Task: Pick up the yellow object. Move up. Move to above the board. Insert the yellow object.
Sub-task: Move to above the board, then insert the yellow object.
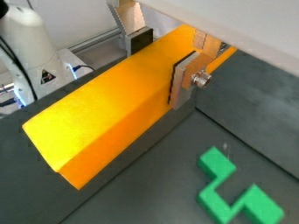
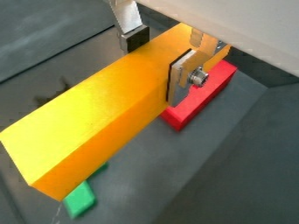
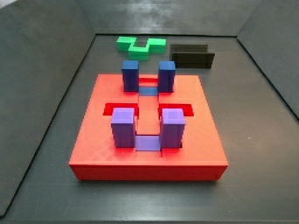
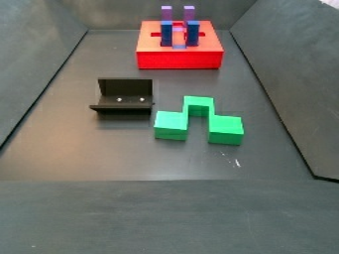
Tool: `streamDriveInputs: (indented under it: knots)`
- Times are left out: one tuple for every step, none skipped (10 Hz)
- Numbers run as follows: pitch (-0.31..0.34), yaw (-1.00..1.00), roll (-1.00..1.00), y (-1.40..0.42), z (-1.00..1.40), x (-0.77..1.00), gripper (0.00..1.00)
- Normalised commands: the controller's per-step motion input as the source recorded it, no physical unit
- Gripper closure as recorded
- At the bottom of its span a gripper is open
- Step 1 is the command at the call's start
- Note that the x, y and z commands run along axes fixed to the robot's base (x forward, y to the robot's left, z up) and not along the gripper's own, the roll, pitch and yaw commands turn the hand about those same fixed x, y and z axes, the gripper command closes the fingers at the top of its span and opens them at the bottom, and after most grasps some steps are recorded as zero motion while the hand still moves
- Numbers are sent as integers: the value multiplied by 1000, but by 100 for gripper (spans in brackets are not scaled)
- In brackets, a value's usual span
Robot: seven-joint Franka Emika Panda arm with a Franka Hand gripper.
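Dark grey matte floor [image 4: 133, 203] fills the whole work area, with no desk showing. It carries faint pale scuffs and specks. Grey walls [image 4: 34, 69] slope up around it in both side views, and a back wall [image 3: 140, 13] closes the far end. The light is even and diffuse, shadows short and soft. In a wrist view, past the wall edge, there is a bright cluttered lab zone: a white rounded unit [image 1: 30, 44], dark cables and a metal frame [image 1: 100, 42]. My jaws hang above the floor [image 1: 140, 197].

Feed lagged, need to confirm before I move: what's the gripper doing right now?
Gripper: shut on the yellow bar, jaws clamping its sides in both wrist views; out of frame in both side views.
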Motion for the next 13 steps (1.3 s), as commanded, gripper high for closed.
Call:
streamDriveInputs:
  knots:
    - [70,-204,-21,-1400,161,879,100]
    - [88,-94,16,-1400,158,878,100]
    - [100,-61,12,-1400,158,885,100]
    - [109,-33,-11,-1400,167,921,100]
    - [128,-17,20,-1400,169,943,100]
    - [147,1,58,-1400,168,1003,100]
    - [163,0,80,-745,86,574,100]
    - [175,5,90,-150,33,188,100]
    - [0,0,0,0,-31,0,100]
    - [0,-57,-91,-11,-183,80,100]
    - [0,0,-306,0,-323,77,100]
    - [-17,-31,-374,0,-334,20,100]
    - [-21,-34,-326,-31,-289,37,100]
